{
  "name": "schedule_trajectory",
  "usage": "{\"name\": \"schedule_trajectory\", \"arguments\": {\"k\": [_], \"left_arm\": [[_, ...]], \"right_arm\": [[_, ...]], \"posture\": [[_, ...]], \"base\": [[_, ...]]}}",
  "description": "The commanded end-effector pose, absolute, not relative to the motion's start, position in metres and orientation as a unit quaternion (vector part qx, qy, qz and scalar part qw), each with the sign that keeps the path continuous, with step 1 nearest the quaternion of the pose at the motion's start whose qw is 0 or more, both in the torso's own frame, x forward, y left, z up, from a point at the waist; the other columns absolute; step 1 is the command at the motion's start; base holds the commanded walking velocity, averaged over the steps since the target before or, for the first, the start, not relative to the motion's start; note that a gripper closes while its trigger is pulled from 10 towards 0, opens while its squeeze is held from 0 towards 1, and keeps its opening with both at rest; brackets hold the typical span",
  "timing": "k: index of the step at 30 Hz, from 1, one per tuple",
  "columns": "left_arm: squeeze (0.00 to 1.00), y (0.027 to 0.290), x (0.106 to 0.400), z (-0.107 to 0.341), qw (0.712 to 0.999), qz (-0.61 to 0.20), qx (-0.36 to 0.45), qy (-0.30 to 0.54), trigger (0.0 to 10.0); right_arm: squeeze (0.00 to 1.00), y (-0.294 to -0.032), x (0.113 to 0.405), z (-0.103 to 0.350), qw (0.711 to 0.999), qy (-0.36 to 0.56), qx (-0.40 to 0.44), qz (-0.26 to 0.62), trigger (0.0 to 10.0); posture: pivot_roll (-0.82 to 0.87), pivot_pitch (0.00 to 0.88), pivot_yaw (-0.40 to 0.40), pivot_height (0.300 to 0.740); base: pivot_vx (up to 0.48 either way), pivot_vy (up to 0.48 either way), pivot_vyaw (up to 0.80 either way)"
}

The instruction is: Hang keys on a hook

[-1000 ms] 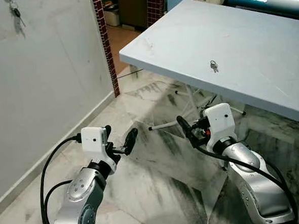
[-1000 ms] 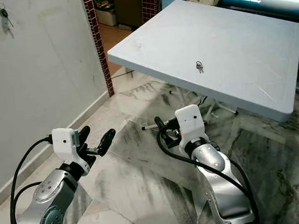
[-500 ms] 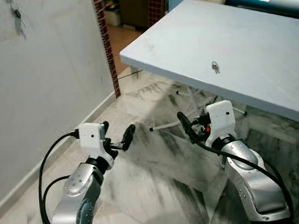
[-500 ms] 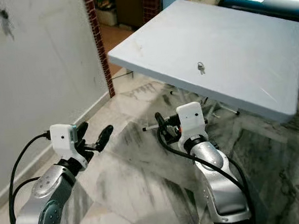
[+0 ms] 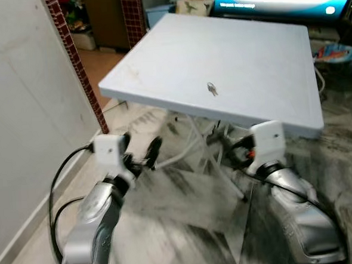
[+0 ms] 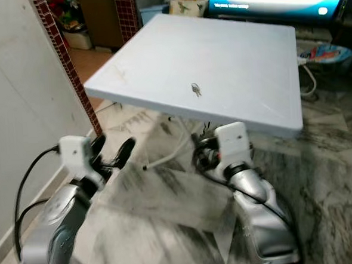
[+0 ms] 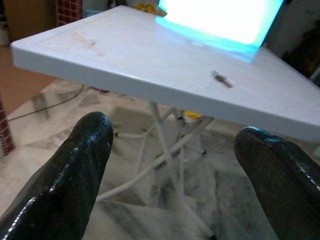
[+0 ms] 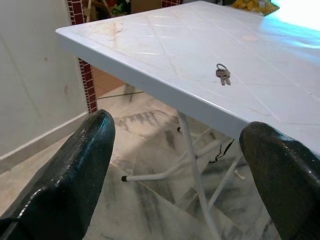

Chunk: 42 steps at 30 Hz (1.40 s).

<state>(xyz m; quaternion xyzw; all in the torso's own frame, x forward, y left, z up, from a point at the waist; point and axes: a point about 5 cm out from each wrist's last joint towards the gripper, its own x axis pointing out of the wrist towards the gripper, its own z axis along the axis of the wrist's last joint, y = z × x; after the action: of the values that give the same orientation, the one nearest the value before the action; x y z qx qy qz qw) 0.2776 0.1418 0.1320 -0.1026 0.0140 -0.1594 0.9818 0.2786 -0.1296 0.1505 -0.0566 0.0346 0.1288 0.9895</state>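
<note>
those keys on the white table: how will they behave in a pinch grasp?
The keys are a small bunch on a ring, so they will probably dangle and swing rather than stay stiff. They lie flat on the smooth table, so wide fingertips may push them into a slide before getting under. They look light for the open right gripper, and hardly fragile.

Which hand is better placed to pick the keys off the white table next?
Probably the right hand: it hangs open by the table's near edge, closest to the keys. The left hand, also open, sits farther off toward the wall.
</note>
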Motion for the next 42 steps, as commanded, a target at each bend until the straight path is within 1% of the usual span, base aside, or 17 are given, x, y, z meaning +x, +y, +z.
{"name": "schedule_trajectory", "arguments": {"k": [1,18,23,37,42], "left_arm": [[0.00,0.1347,0.2780,0.1337,0.980,-0.173,-0.102,0.011,10.0],[0.00,0.1340,0.2791,0.1348,0.979,-0.181,-0.095,0.012,10.0],[0.00,0.1339,0.2796,0.1352,0.979,-0.184,-0.092,0.012,10.0],[0.00,0.1304,0.2793,0.1354,0.977,-0.193,-0.091,0.014,10.0],[0.00,0.1311,0.2796,0.1350,0.977,-0.193,-0.090,0.017,10.0]], "right_arm": [[0.00,-0.1354,0.2776,0.1529,0.991,0.028,-0.061,0.119,10.0],[0.00,-0.1335,0.2761,0.1500,0.991,0.032,-0.059,0.112,10.0],[0.00,-0.1342,0.2766,0.1501,0.992,0.032,-0.057,0.104,10.0],[0.00,-0.1348,0.2776,0.1487,0.993,0.035,-0.059,0.094,10.0],[0.00,-0.1341,0.2776,0.1488,0.994,0.035,-0.057,0.092,10.0]], "posture": [[-0.03,0.105,0.025,0.740],[-0.02,0.112,0.045,0.740],[-0.02,0.112,0.048,0.740],[-0.02,0.112,0.053,0.740],[-0.02,0.112,0.053,0.740]], "base": [[0.375,0.300,0.00],[0.376,0.296,0.00],[0.455,0.000,0.00],[0.461,0.000,-0.73],[0.431,0.000,0.00]]}}
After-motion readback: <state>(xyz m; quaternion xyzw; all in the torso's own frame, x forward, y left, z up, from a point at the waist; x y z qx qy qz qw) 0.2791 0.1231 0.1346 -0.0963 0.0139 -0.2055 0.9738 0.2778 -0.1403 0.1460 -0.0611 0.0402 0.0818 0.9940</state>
